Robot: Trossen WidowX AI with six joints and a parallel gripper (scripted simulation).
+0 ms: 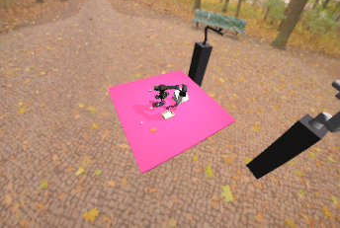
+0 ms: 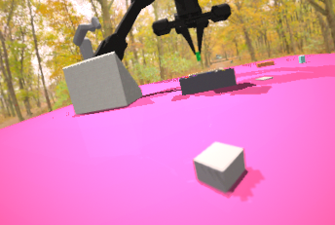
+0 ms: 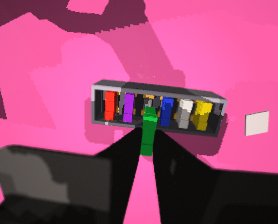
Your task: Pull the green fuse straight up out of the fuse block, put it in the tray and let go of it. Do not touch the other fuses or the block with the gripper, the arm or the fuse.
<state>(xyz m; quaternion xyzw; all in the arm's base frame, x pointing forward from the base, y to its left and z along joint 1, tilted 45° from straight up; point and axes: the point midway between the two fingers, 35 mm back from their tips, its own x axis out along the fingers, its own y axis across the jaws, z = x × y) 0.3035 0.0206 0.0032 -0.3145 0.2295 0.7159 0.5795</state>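
Green is what you look for first: the green fuse [image 3: 148, 132] sits pinched between the two dark fingers of your gripper [image 2: 197, 55], which is closed tight on it. In the exterior view the fuse hangs in the air, above the dark fuse block [image 2: 208, 81] and apart from it. From the wrist view you see the block lying under the fuse, with a red fuse [image 3: 110, 105], a purple fuse [image 3: 128, 107], a blue fuse [image 3: 167, 110], a white fuse [image 3: 185, 112] and a yellow fuse [image 3: 202, 114] standing in their slots, and a gap between the purple and blue ones. Your fingers point down over that gap and touch none of them. Off to the right of the block a pale flat tile [image 3: 256, 123] lies on the pink table [image 2: 122, 166]. Nearer the exterior camera a small white cube [image 2: 219, 166] rests on the table, and a grey block [image 2: 99, 83] carries the foot of the arm.
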